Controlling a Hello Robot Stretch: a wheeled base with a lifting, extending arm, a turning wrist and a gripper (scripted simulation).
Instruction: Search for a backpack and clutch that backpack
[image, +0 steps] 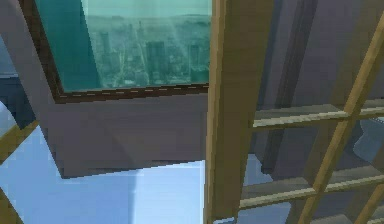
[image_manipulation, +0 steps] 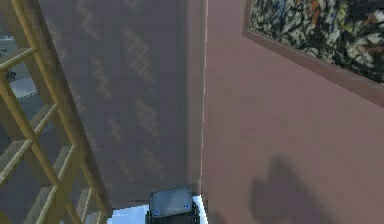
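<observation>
At the arm side view's bottom edge, the dark body of my gripper (image_manipulation: 171, 203) sits between white pieces, close to a purple-grey wall corner (image_manipulation: 204, 110). Its far end is too low in the picture to make out, so I cannot tell whether it holds anything.
A light wooden lattice frame (image: 238, 110) stands close at the forward view's right and again as a wooden frame (image_manipulation: 40, 120) at the arm side view's left. A large window (image: 130, 45) with a dark frame shows a teal city view. A dark mottled painting (image_manipulation: 325, 35) hangs on the pinkish wall. Pale blue floor (image: 150, 195) lies below the window.
</observation>
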